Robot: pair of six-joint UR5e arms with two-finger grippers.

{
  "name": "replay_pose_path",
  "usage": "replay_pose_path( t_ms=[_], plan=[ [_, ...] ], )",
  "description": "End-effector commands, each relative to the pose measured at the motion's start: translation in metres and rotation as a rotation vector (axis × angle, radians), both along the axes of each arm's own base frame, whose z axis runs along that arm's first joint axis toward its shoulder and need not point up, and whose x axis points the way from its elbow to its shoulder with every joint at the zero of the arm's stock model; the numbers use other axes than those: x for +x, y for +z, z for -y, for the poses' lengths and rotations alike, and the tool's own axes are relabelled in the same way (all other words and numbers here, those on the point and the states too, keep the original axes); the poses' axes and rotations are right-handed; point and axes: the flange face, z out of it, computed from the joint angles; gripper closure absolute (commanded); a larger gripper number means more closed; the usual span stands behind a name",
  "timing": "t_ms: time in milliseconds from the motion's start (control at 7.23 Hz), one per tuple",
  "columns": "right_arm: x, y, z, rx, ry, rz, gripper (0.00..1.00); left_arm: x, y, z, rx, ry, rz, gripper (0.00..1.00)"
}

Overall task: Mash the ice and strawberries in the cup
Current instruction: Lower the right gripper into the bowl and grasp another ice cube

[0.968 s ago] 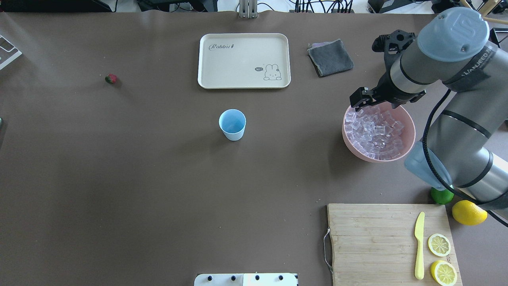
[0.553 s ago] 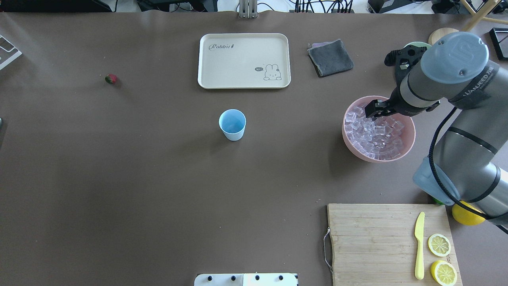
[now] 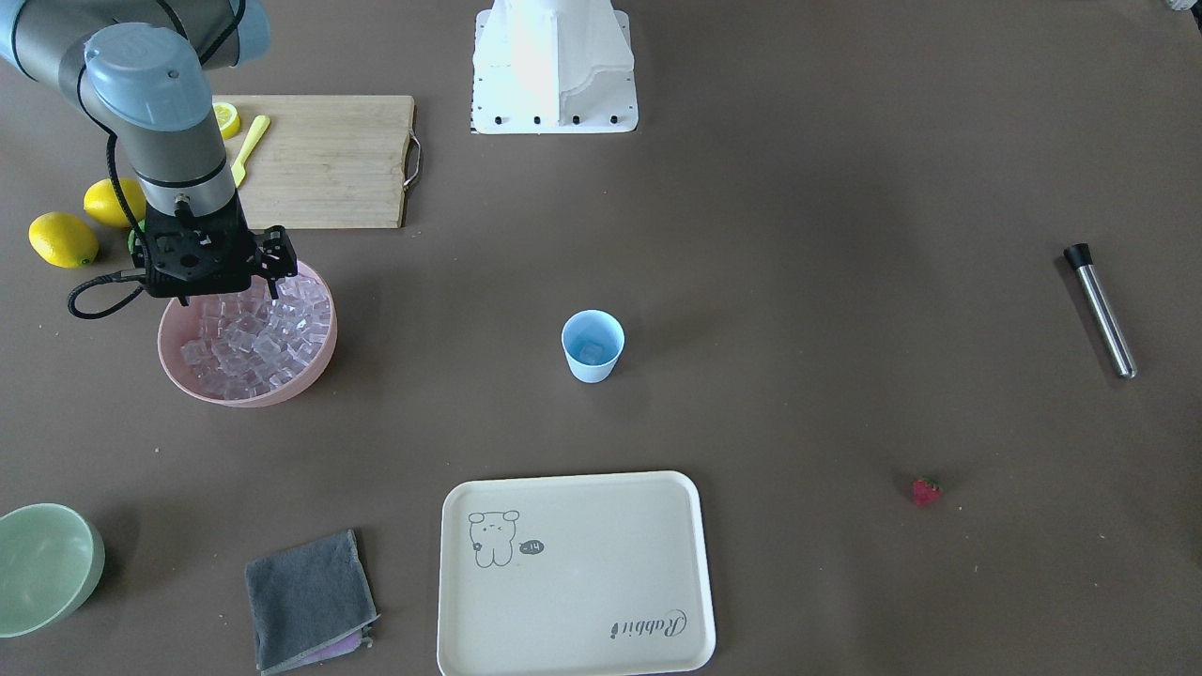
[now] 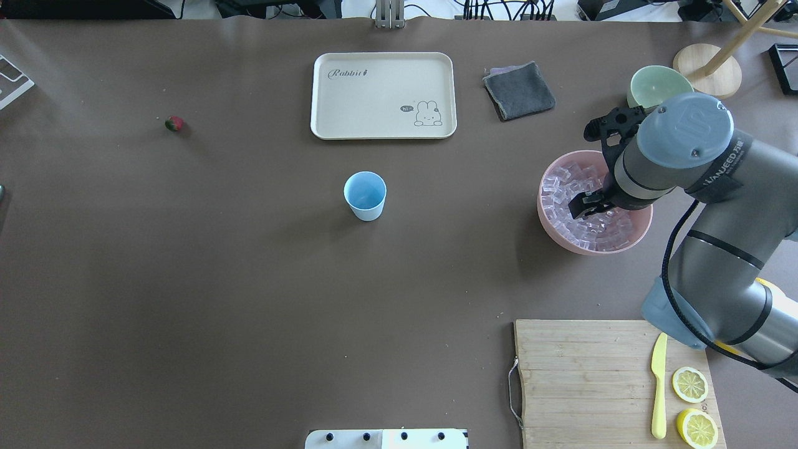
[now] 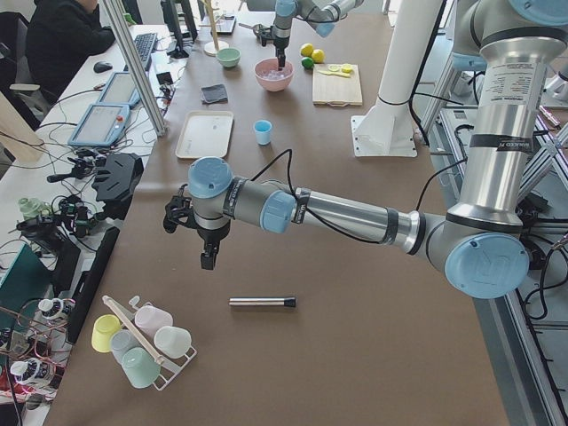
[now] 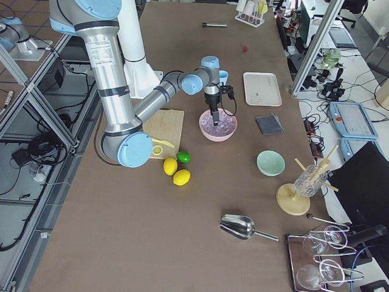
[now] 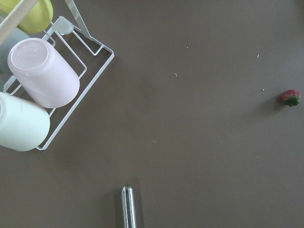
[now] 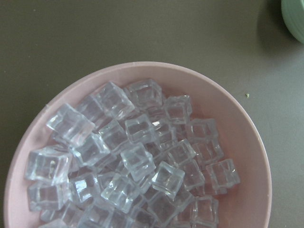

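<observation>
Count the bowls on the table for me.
2. The pink bowl, full of ice, sits on the robot's right; the pale green bowl stands just beyond it. None seems hidden.

A cream rabbit-print tray (image 4: 383, 95) lies flat, a folded grey cloth (image 4: 519, 90) beside it. A pale green bowl (image 4: 651, 84) stands near the pink bowl (image 3: 246, 392). The wooden cutting board (image 4: 580, 374) carries a yellow plastic knife (image 4: 658, 386) and two lemon halves (image 4: 689, 384). A steel muddler (image 3: 1101, 313) lies well apart.
</observation>
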Motion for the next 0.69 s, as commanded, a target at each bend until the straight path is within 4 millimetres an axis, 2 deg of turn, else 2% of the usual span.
replay_pose_path(
  t_ms=[0,277,415,553],
  plan=[
    [0.008,0.0,-0.007,0.014,-0.007,0.01,0.0,0.001,0.0,-0.001,0.001,0.001,0.0,0.02],
    [0.013,0.018,-0.009,0.012,-0.005,-0.034,0.01,0.001,0.0,0.0,-0.001,0.002,0.0,0.02],
    [0.008,0.028,-0.018,0.024,-0.014,-0.063,0.0,0.001,0.0,0.001,0.0,0.003,0.002,0.02],
    [0.008,0.029,-0.019,0.017,-0.02,-0.06,0.0,0.005,0.001,0.001,-0.001,0.009,0.002,0.02]
  ],
)
